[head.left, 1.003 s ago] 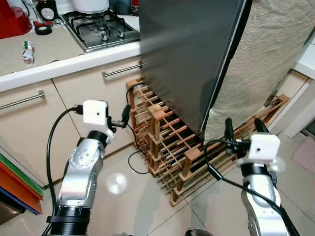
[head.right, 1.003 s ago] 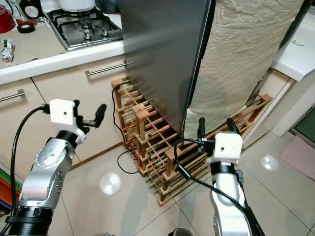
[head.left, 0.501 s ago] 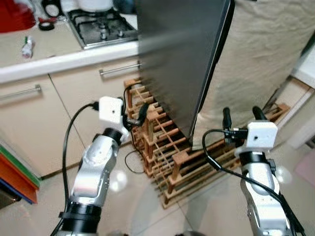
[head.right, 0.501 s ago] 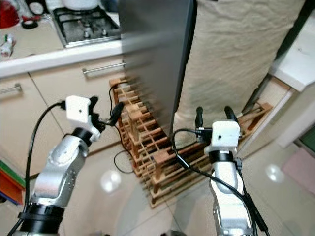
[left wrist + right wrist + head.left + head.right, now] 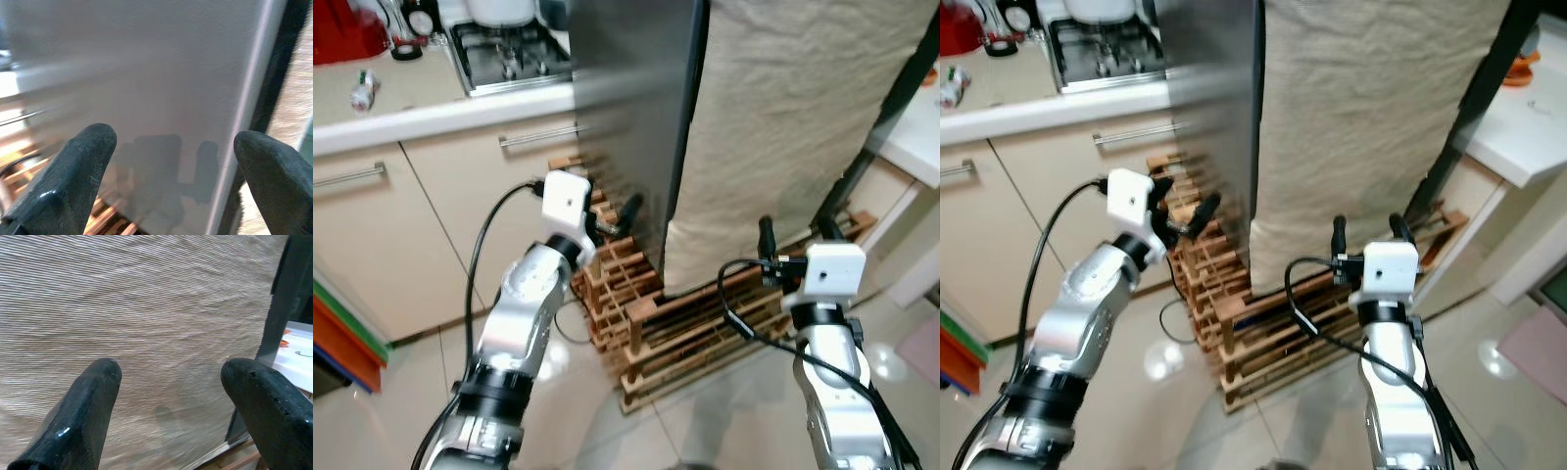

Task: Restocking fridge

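**Left gripper at the fridge's edge, nothing held yet**

From the head views you see the grey fridge [image 5: 626, 88] standing over a wooden rack [image 5: 675, 323] on the floor, with a beige cloth [image 5: 783, 137] hanging just beside it on the right. Your left gripper [image 5: 613, 219] is raised near the fridge's lower front edge, fingers apart and empty. Your right gripper [image 5: 793, 233] is held up before the cloth, also spread and empty. No stock to load can be made out.

In the left wrist view the two pads [image 5: 83, 161] frame the fridge's grey face, with its dark vertical edge toward one side. Judging by this, the step is getting hold of that edge; bring one finger into the dark gap rather than pressing flat on the panel.

In the right wrist view the fingers [image 5: 93, 401] stand wide before the cloth, with a dark post [image 5: 281, 298] beyond it.

Room is tight low down: the rack juts out beneath both arms, and the counter [image 5: 431, 113] and its cabinet fronts close in on the left. The tiled floor [image 5: 401, 392] behind the left arm gives you space to step back.
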Motion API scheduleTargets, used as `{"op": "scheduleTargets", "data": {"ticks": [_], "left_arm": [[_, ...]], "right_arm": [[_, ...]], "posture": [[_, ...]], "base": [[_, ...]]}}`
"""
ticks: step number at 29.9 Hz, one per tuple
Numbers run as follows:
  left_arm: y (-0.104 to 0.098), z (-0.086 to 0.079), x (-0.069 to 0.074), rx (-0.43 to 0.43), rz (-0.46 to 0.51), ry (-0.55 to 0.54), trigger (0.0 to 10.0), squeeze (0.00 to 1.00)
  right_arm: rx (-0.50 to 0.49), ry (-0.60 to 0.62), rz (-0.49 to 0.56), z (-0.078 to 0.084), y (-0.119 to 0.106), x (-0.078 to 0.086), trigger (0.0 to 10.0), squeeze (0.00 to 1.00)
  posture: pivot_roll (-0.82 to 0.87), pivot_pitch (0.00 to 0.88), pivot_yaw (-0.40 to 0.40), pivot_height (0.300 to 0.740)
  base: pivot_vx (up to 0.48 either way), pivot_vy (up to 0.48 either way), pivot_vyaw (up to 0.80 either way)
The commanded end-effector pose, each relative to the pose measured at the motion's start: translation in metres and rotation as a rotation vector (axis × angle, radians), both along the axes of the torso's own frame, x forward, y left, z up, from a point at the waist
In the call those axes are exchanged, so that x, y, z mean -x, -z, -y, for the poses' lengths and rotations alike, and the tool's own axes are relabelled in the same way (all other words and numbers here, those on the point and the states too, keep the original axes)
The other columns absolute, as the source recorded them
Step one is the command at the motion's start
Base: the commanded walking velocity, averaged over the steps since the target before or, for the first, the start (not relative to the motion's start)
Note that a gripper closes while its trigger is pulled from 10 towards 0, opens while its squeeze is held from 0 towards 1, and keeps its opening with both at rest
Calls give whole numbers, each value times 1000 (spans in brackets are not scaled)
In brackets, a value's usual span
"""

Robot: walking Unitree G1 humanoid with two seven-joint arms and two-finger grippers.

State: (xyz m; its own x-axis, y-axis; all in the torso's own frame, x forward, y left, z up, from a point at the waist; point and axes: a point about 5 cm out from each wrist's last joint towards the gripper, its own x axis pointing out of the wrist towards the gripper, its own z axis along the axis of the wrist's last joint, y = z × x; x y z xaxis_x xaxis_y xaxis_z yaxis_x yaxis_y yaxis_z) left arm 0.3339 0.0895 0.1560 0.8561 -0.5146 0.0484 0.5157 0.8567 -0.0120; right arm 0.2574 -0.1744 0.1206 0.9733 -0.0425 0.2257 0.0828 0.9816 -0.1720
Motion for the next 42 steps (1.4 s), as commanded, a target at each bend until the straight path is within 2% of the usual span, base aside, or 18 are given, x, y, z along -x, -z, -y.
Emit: {"op": "scheduleTargets", "data": {"ticks": [1,3,7,10,17,19,20,22,23,26,31,36,42], "left_arm": [[6,3,-3,1,-37,47,10000,0],[6,5,-5,5,-48,71,10000,0],[2,12,-10,47,-70,189,10000,0],[-5,15,-20,51,-50,203,10000,0],[-11,23,-28,50,-36,258,10000,0],[-13,24,-32,-7,-11,268,10000,0],[-13,24,-32,-7,-11,268,10000,0],[-24,30,-37,47,-15,305,10000,0],[-24,30,-37,47,-15,305,10000,0],[-31,42,-34,81,-22,411,10000,0],[-33,48,-31,98,-31,482,10000,0],[-33,57,-26,102,-31,559,10000,0],[-30,68,-16,122,-45,625,10000,0]], "right_arm": [[-8,-25,20,-3,-4,-3,10000,0],[-11,-30,20,-3,-4,-3,10000,0],[-13,-44,6,-2,-1,-2,10000,0],[-6,-45,3,-1,0,-2,10000,0],[-5,-58,5,-2,1,-5,10000,0],[-7,-62,5,-2,1,-5,10000,0],[-7,-62,5,-2,1,-5,10000,0],[-11,-65,4,-2,2,-5,10000,0],[-11,-65,4,-2,2,-5,10000,0],[-13,-68,1,-1,3,-4,10000,0],[-17,-65,-11,3,6,0,10000,0],[-11,-88,-41,5,14,13,10000,0],[-15,-81,-41,5,16,12,10000,0]], "posture": [[-93,0,-20,732],[-95,0,-20,732],[-101,0,-28,732],[-101,0,-32,732],[-99,0,-34,732],[-100,0,-33,732],[-100,0,-33,732],[-105,0,-33,732],[-105,0,-33,732],[-110,0,-31,732],[-114,0,-30,732],[-124,0,-27,732],[-127,0,-20,732]], "base": [[0,0,0],[0,0,0],[0,0,0],[0,0,0],[0,0,0],[0,0,0],[0,0,0],[0,0,0],[0,0,0],[0,0,0],[0,0,0],[0,0,0],[0,0,0]]}}
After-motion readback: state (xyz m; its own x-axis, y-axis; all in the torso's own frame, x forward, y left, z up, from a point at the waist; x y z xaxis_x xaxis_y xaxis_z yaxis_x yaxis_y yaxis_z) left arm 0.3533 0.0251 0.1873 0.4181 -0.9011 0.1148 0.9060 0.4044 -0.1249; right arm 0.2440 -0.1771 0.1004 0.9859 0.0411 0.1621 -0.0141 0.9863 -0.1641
